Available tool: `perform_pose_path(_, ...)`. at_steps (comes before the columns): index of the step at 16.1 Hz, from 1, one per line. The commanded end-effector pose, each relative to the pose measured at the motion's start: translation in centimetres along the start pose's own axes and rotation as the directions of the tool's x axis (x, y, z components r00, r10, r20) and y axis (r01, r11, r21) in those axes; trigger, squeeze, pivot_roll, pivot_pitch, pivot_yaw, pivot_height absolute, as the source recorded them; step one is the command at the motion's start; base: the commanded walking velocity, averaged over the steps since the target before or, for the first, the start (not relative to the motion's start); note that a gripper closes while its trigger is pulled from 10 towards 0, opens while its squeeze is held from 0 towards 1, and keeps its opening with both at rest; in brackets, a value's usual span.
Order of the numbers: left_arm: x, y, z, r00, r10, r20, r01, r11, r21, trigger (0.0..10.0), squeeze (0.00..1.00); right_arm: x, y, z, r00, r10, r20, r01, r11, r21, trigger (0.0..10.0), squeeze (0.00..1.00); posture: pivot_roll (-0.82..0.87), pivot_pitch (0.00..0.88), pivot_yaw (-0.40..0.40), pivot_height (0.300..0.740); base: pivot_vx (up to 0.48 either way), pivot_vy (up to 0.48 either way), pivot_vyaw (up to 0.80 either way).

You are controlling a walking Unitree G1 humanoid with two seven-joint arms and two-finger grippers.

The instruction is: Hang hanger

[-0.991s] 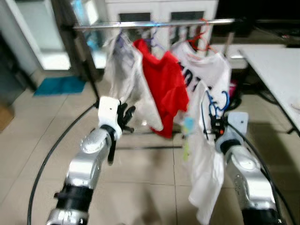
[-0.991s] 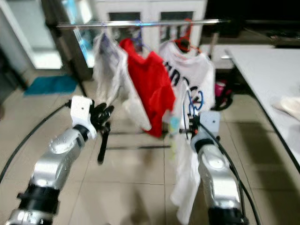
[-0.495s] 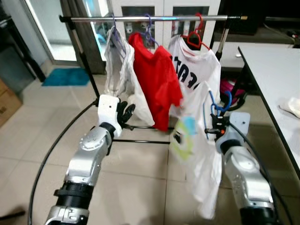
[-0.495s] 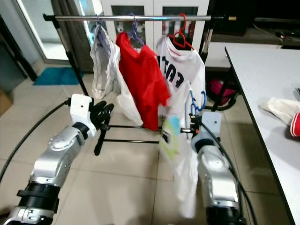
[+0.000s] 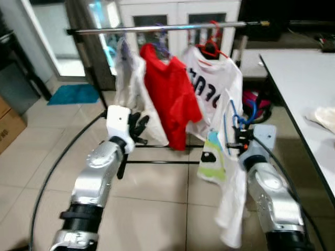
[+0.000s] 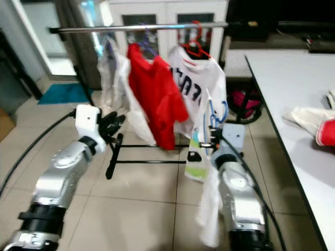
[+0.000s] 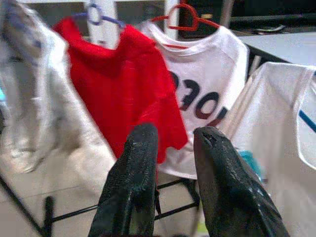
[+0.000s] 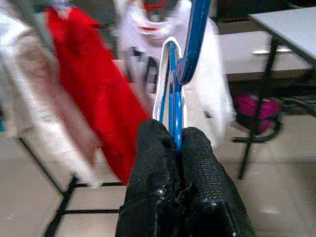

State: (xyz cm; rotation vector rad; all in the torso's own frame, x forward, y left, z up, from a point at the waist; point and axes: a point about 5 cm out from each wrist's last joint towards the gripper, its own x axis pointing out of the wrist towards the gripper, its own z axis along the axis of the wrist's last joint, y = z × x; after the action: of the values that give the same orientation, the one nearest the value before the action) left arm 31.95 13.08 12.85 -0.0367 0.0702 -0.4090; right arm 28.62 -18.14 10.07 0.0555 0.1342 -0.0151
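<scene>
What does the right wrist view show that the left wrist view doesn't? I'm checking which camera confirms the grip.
Right wrist view: the right gripper pinched shut on the blue hanger, with the pink object under the table behind. Left wrist view: the left gripper open and holding nothing, plus the red hanger and purple hanger. Both show the red shirt and the printed white shirt hanging ahead.

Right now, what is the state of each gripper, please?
Left gripper: open, holding nothing, facing the red shirt.
Right gripper: shut on the blue hanger carrying a white garment.
</scene>
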Motion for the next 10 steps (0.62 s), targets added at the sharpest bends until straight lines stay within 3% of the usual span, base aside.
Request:
perform_pose_path(1,-0.31,0.83,0.11,1.000,0.018,-0.004,-0.018,1.000,0.013,10.0,0.00,0.20,0.73,0.71,0.999,0.018,0.039,-0.019,1.000,0.013,10.0,0.00,-0.12,0.000,0.070,0.740,0.307,0.000,0.00)
perform_pose_path(10,-0.38,0.93,0.13,1.000,0.015,-0.004,-0.015,1.000,0.020,10.0,0.00,0.53,1.27,0.79,0.998,0.056,0.035,-0.055,0.997,-0.045,10.0,0.00,-0.11,0.000,0.065,0.740,0.315,0.000,0.00)
